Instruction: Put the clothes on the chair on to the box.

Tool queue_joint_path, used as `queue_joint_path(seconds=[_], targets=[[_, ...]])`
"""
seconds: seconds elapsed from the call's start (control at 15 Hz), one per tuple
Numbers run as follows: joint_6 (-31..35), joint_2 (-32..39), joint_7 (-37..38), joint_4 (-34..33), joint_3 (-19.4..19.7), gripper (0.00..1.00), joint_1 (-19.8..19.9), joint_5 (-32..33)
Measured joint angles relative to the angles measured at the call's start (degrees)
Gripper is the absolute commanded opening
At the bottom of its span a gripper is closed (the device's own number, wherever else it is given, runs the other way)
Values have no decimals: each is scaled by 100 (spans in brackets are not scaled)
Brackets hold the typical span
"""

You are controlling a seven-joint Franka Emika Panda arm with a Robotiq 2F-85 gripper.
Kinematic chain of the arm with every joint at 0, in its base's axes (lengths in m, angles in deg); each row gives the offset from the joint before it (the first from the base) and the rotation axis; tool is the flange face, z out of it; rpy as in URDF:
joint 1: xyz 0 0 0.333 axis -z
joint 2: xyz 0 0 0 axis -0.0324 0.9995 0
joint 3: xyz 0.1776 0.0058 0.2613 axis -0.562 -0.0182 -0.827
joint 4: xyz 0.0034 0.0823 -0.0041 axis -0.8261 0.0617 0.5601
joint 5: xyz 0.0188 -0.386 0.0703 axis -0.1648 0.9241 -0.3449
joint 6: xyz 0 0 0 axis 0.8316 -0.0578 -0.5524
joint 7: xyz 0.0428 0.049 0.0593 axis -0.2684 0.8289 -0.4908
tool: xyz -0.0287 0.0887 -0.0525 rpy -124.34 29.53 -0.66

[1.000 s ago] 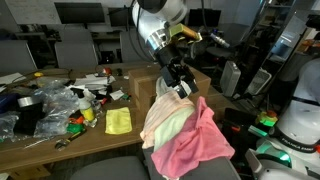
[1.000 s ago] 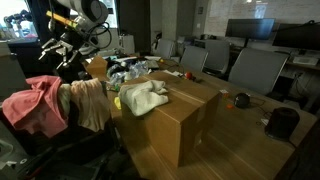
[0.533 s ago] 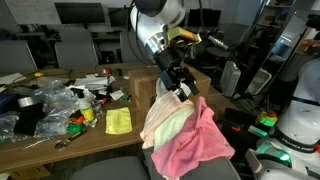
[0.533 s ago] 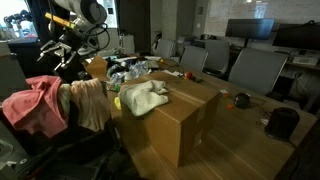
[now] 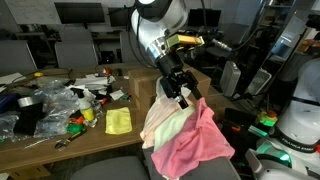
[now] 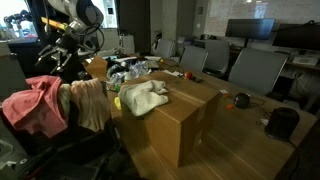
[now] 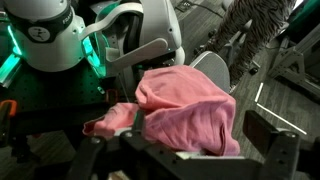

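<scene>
Wrist view: the tool (image 7: 182, 158) is spread wide, a finger (image 7: 272, 150) at each side of the lower frame and nothing pinched between them. Just past the fingertips lies the pink cloth (image 7: 190, 108), bunched and filling the middle of the view. Whether the fingertips touch it, I cannot tell. Behind it stands a white robot base (image 7: 45, 35) with green lights.

In an exterior view the tool (image 5: 180, 92) hangs at the top edge of the clothes heap, pointing down into it. The pink cloth drapes the nearer side, and pale cloths lie partly under it on the side toward the bench (image 5: 90, 142).

In an exterior view three cloths hang side by side over the back of a dark chair (image 6: 70, 148), pink nearer the camera. All are on the chair, none on the box.

The cardboard box (image 6: 175, 122) stands just beside the chair, top flaps shut. A whitish garment (image 6: 145, 97) lies crumpled on its top.

On the bench a yellow cloth (image 5: 118, 121) lies flat, near clear plastic bags (image 5: 50, 100) and small clutter.

Farthest back are grey office chairs (image 6: 255, 68) and dark monitors (image 6: 270, 32).
</scene>
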Motion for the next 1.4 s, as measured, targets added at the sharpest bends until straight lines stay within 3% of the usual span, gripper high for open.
queue_joint_path(seconds=[0.67,1.4], targets=[[681,-497,361,1032,-77,100,-56,0],[1276,-666,965,1389,-295,100,-99,25]])
